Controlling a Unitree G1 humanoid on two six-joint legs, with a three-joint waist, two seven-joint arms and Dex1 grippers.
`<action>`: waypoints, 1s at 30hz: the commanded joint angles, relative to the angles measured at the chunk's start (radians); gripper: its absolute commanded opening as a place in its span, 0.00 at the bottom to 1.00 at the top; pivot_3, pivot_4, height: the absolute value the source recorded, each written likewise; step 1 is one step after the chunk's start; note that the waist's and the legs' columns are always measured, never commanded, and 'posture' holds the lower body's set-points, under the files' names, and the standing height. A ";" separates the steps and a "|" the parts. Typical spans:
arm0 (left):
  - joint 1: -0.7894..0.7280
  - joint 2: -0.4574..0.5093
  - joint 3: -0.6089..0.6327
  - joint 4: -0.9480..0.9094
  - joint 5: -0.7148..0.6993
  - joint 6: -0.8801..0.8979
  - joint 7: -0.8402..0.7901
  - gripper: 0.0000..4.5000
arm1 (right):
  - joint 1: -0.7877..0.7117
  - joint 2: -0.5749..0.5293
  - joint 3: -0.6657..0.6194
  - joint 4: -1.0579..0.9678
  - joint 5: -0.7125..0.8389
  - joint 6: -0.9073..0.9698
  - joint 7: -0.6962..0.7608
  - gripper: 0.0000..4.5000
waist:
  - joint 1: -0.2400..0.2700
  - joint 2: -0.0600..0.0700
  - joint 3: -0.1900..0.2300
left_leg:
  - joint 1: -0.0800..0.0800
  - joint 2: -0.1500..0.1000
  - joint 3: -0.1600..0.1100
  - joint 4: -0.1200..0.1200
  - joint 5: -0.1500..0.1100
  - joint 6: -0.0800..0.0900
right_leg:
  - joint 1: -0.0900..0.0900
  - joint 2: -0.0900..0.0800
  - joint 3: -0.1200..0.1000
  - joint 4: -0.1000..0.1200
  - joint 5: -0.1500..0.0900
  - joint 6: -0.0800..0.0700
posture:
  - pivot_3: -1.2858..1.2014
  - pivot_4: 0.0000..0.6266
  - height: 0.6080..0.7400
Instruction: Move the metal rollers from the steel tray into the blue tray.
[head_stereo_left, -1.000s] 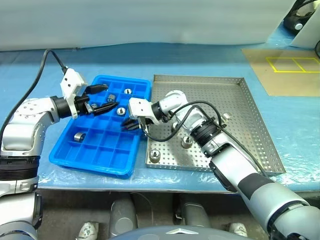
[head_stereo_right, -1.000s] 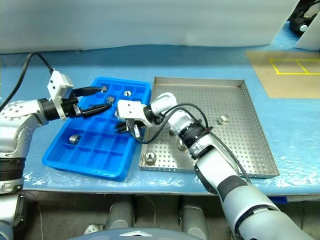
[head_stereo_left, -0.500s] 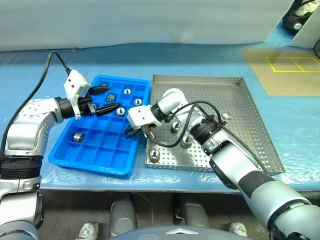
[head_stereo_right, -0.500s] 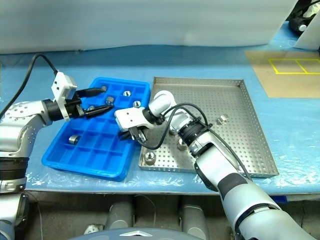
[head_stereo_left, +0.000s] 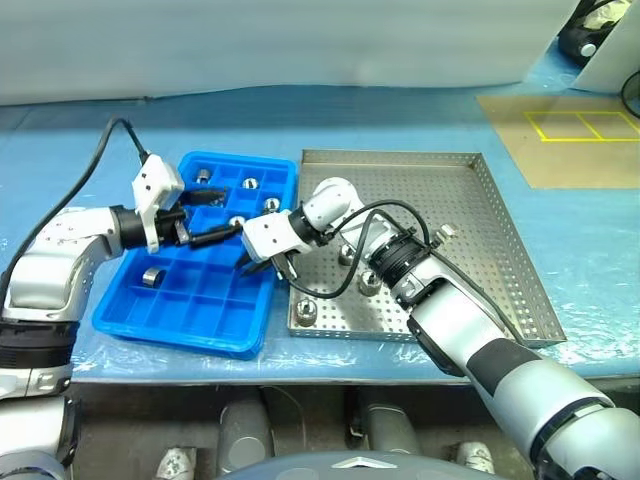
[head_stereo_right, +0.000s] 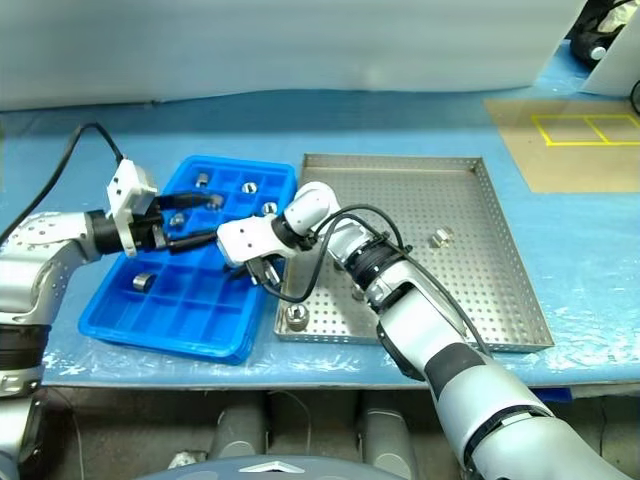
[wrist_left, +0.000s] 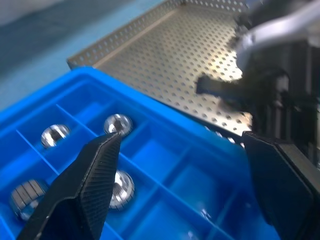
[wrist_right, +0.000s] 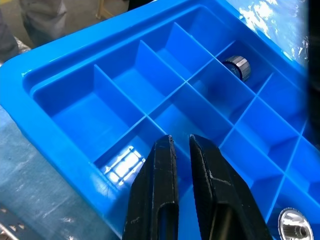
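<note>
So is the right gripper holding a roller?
No, the right gripper is shut with nothing between its fingers, over the blue tray.

blue tray left of steel tray

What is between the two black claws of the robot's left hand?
In the left wrist view, blue tray compartments show between the left gripper jaws, two holding metal rollers.

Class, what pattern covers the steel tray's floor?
A regular grid of small punched holes across the steel tray, clearest in the left eye view.
</note>
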 joint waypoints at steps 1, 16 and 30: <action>0.018 0.032 0.047 -0.064 -0.034 0.011 -0.007 0.91 | -0.039 0.031 -0.006 0.028 -0.017 -0.046 -0.038 0.10 | 0.002 0.000 0.000 | 0.000 0.000 0.000 0.000 0.000 0.000 | 0.000 0.000 0.000 0.000 0.000 0.000 | 0.55 0.24 1.00; 0.005 -0.019 0.026 -0.072 -0.036 0.013 0.066 0.91 | -0.037 -0.027 0.090 0.154 -0.195 -0.311 -0.082 0.10 | 0.006 0.000 0.000 | 0.000 0.000 -0.001 0.000 0.000 0.000 | 0.001 0.000 0.000 0.001 0.000 0.000 | 0.55 0.24 1.00; -0.033 -0.037 0.005 -0.028 -0.020 -0.013 0.070 0.91 | -0.056 -0.054 0.090 0.169 -0.206 -0.350 -0.054 0.10 | 0.009 0.000 0.000 | 0.000 -0.001 -0.001 0.005 -0.001 0.002 | 0.003 -0.001 0.000 0.002 0.000 0.000 | 0.54 0.24 1.00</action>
